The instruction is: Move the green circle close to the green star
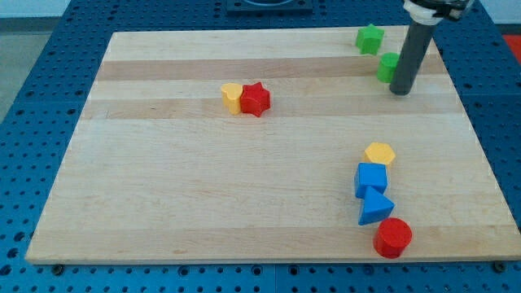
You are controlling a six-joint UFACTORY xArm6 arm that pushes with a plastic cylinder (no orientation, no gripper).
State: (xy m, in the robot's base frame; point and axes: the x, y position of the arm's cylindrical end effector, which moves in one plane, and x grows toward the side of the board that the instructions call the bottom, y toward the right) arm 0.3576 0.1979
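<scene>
The green circle [387,67] sits near the counter's [203,187] top right, just below the green star [369,38], touching my tip [400,91]; no end effector shows, only the rod; the pale wood counter rests on a blue pegboard [32,122]; two yellow, two red, two blue blocks lie in two groups.

My tip [400,91] against the green circle [387,67], just below the green star [369,38].

Lab: blue perforated bench [49,81], wooden board [203,187]
</scene>
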